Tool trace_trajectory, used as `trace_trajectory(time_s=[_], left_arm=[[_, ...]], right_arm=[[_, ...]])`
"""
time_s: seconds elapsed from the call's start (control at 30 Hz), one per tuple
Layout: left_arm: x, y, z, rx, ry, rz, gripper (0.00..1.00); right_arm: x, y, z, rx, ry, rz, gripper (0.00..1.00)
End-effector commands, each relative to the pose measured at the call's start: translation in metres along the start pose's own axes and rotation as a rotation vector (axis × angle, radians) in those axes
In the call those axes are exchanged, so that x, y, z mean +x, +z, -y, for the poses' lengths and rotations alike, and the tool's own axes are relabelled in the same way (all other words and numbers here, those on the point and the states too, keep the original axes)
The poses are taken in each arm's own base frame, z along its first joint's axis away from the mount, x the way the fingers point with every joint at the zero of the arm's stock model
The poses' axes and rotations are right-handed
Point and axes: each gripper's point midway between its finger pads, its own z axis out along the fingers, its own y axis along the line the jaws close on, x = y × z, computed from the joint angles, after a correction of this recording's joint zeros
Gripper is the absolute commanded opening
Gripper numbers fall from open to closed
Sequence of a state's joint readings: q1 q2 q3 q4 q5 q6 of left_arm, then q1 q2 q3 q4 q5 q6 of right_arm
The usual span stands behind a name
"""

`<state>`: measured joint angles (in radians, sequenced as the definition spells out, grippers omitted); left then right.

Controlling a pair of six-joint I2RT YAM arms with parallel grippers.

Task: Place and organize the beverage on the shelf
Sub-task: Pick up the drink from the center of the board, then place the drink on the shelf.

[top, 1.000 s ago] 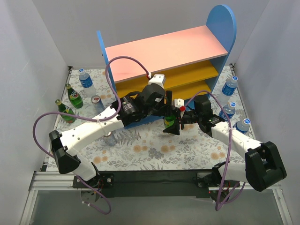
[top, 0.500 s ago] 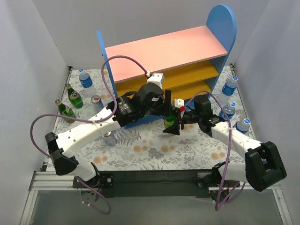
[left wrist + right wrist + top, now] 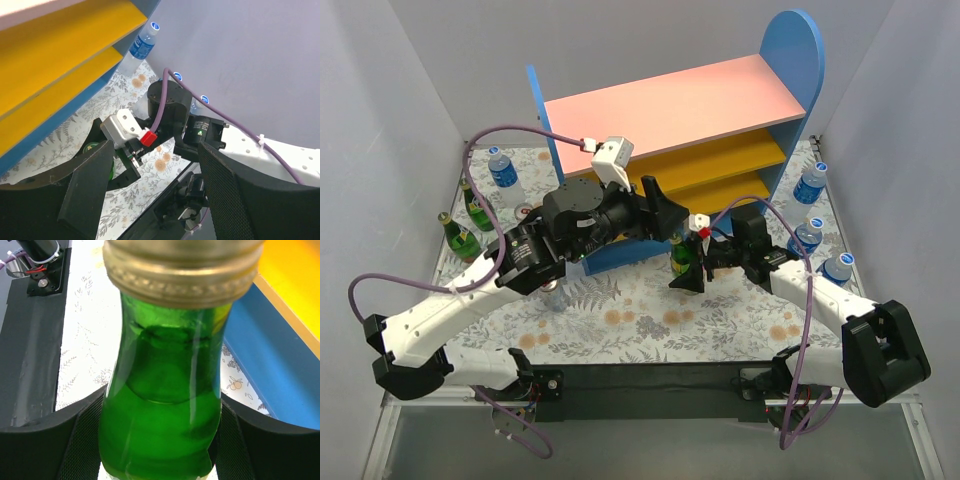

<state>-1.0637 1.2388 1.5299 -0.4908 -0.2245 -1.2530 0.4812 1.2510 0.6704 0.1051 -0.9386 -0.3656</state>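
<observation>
My right gripper (image 3: 688, 266) is shut on a green glass bottle (image 3: 682, 258), which stands upright on the floral mat in front of the shelf (image 3: 680, 105). In the right wrist view the bottle (image 3: 165, 390) with its gold cap fills the frame, and both pads (image 3: 82, 440) press its sides. My left gripper (image 3: 663, 210) hovers open just left of it and above, near the shelf's lower front. Nothing lies between the fingers (image 3: 87, 187) in the left wrist view, which looks down on the right gripper. The shelf's orange boards (image 3: 60, 45) are bare where visible.
At the left of the mat stand two green bottles (image 3: 478, 207) (image 3: 460, 238), a clear blue-label bottle (image 3: 504, 172) and a can (image 3: 527, 214). Three clear bottles (image 3: 810, 182) (image 3: 806, 233) (image 3: 837, 267) stand at the right. White walls enclose the mat.
My left arm has risen, lifting its wrist away from the green bottle. The right gripper and its bottle have stayed put.
</observation>
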Motion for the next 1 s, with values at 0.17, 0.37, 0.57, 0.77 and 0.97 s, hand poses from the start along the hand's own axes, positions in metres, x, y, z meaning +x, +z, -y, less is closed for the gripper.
trace_trajectory(time_s=[0.17,0.37,0.57,0.77,0.97], left_arm=[[0.041,0.000,-0.016,0.003,0.017,-0.099,0.67],[0.055,-0.016,-0.025,0.032,0.029,-0.103,0.67],[0.087,-0.031,-0.036,0.124,0.108,-0.124,0.67],[0.139,-0.028,-0.054,0.220,0.167,-0.155,0.66],[0.187,-0.018,-0.071,0.319,0.268,-0.159,0.66]], right_arm=[[-0.038,-0.011,0.007,0.014,-0.098,0.093,0.01],[-0.051,-0.021,0.014,0.052,-0.112,0.114,0.01],[-0.068,-0.037,0.023,0.095,-0.120,0.141,0.01],[-0.073,-0.047,0.026,0.112,-0.117,0.148,0.01],[-0.078,-0.051,0.028,0.124,-0.121,0.151,0.01]])
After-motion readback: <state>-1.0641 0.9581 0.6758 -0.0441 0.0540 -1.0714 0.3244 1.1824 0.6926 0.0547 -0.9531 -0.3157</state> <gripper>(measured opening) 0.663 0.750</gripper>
